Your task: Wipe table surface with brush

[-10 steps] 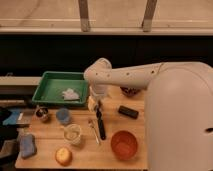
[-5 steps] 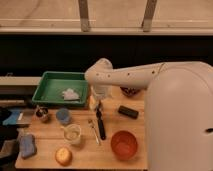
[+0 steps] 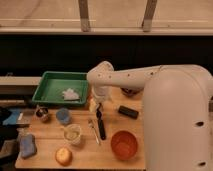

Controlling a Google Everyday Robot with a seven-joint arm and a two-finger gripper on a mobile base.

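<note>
Brush (image 3: 101, 127) on table surface (image 3: 47, 132), just beside tool (image 3: 98, 107)

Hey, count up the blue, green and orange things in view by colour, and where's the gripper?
Blue: 3 (blue sponge, blue cup, flat blue item at far left)
Green: 1 (green plastic tray)
Orange: 2 (orange round bowl, orange round fruit)
Total: 6
Gripper: over the black-handled brush's head.

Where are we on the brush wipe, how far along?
Barely started; nothing looks done. In hand: the open gripper hangs just above the upper end of the slim black-handled brush, which lies flat on the light tan wooden tabletop. Left: grasp, lift, then sweep.
</note>
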